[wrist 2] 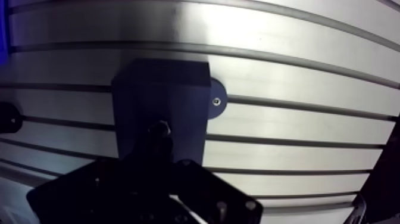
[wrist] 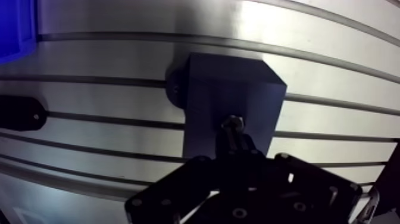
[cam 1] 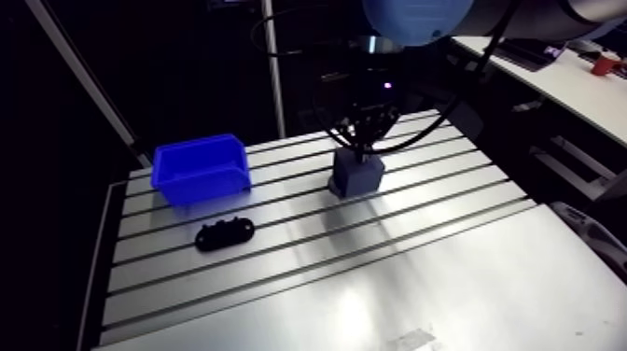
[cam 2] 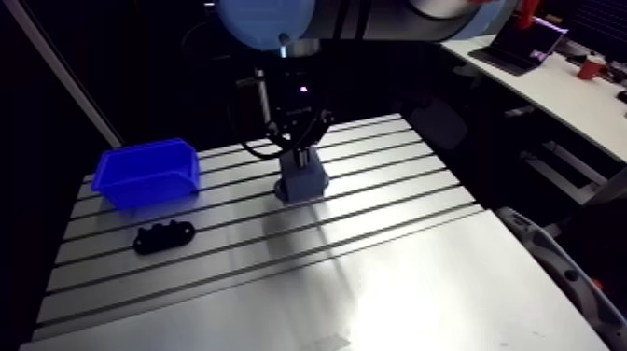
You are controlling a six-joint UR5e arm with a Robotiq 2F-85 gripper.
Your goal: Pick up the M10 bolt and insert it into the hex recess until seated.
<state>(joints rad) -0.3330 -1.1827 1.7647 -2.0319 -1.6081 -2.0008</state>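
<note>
M10 bolt (wrist: 231, 124): clamped between gripper (wrist: 236, 149) jaws, poised over block (wrist: 208, 98). Pickup done; seating in hex recess apparently outstanding.

Table (cam 1: 392, 280): bears three things, all on its far half in the arm view.
Bin (cam 1: 200, 168): stands far left, near the back edge.
Flat part (cam 1: 224, 232): lies just in front of the bin, nearer the camera, apart from it.
Block (cam 1: 356, 174): stands right of both, well apart from them, about level with the bin.
Tab (wrist 2: 217, 101): juts from the block's foot, flat on the table.
Gripper (cam 1: 360, 142): hangs straight over the block.
Bolt (wrist: 231, 124): sits pinched between the gripper's fingers, over the block's top face; whether touching it, cannot tell.
</note>
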